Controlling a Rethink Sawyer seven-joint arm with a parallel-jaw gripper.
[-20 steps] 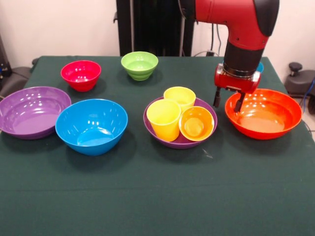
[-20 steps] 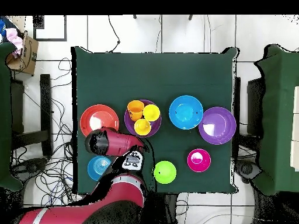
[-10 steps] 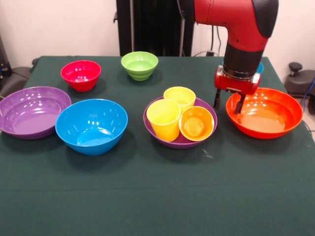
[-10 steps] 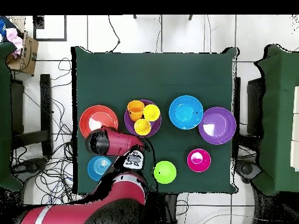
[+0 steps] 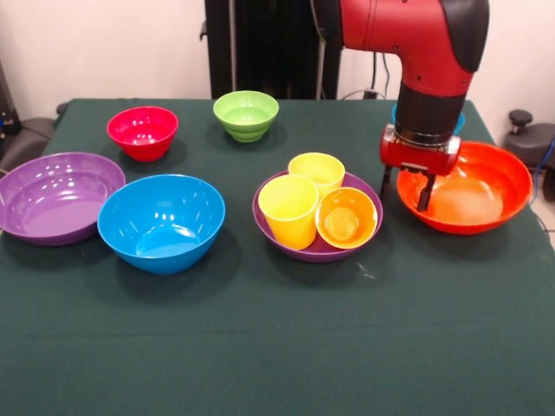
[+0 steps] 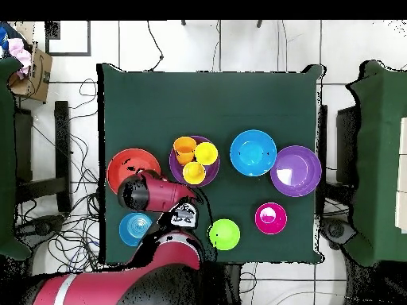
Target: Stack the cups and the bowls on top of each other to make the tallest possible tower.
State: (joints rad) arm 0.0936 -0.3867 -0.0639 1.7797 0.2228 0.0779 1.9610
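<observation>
The gripper [image 5: 405,191] has its jaws open over the left rim of the large orange bowl [image 5: 473,195], which sits tilted and partly raised off the tabletop [image 5: 260,347]. The gripping step appears underway; next it likely needs carrying toward the purple bowl [image 5: 305,245] holding three cups.

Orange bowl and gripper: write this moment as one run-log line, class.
gripper: open at orange bowl rim, bowl tilted | three cups inside purple bowl | tower: not started

front view low and close across the green table [image 5: 260,347], overhead view straight down from high, both sharing that table
</observation>
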